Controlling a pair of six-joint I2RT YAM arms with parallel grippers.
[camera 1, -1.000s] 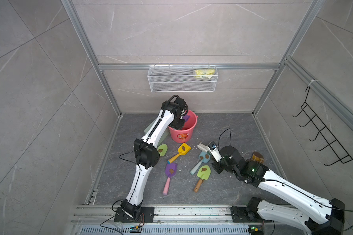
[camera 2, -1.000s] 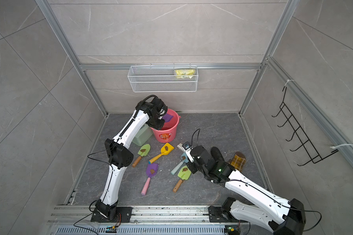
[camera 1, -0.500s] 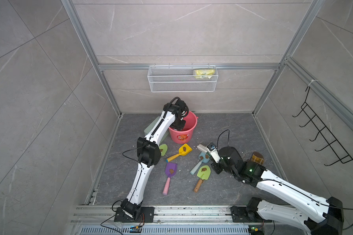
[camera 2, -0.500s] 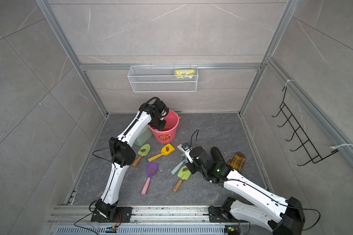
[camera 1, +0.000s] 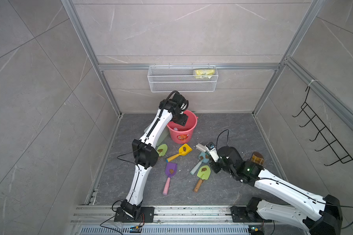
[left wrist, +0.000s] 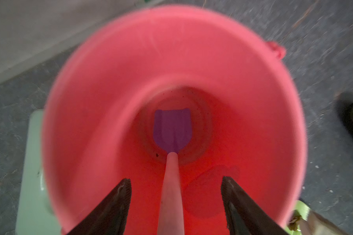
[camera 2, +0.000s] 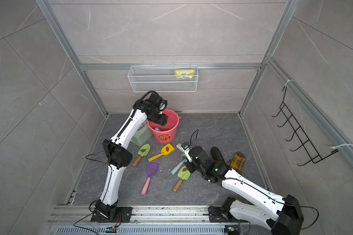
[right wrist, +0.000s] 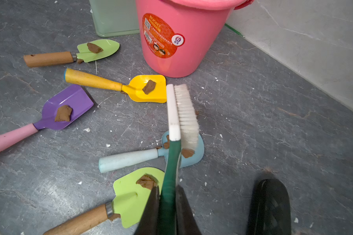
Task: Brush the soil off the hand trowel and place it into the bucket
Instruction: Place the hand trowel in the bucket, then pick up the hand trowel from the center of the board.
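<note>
- Left wrist: left jaws spread above bucket (left wrist: 110,61), purple trowel (left wrist: 172,130) inside, clear of them; blade hidden in both top views.
- Right wrist: right jaws pinch brush (right wrist: 173,114).

Green box (camera 2: 141,134), wire basket (camera 1: 171,84)

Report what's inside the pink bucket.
A purple trowel with a pink handle stands blade-down on the floor of the bucket, handle between the jaws of the open left pincer. The floor under its blade is hidden.
</note>
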